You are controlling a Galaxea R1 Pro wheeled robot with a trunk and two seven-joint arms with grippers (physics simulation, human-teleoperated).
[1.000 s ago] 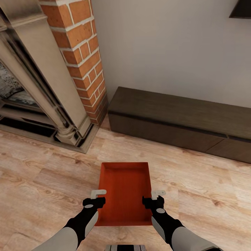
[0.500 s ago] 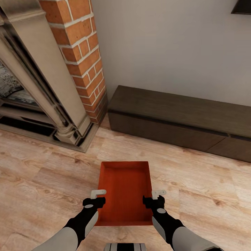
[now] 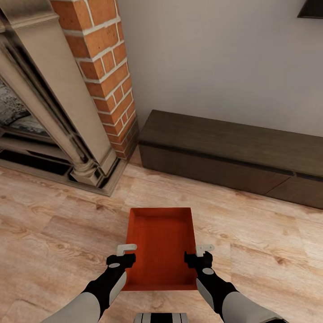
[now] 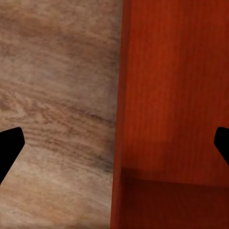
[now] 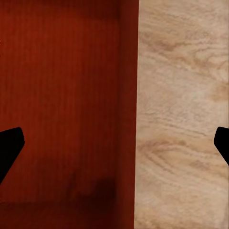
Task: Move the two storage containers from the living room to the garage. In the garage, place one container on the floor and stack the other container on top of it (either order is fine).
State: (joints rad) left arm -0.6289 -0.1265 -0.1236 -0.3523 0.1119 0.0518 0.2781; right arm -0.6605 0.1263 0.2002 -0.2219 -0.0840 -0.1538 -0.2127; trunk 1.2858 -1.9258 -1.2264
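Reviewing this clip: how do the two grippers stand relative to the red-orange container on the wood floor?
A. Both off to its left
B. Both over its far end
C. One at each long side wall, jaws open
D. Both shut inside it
C: the left gripper and right gripper flank the storage container, each open and straddling a side wall in its wrist view.

The fireplace (image 3: pixel 40 116) and the dark low cabinet (image 3: pixel 233 157) run off the head view's edges, and a dark object (image 3: pixel 312 11) at its top corner is cropped beyond telling.
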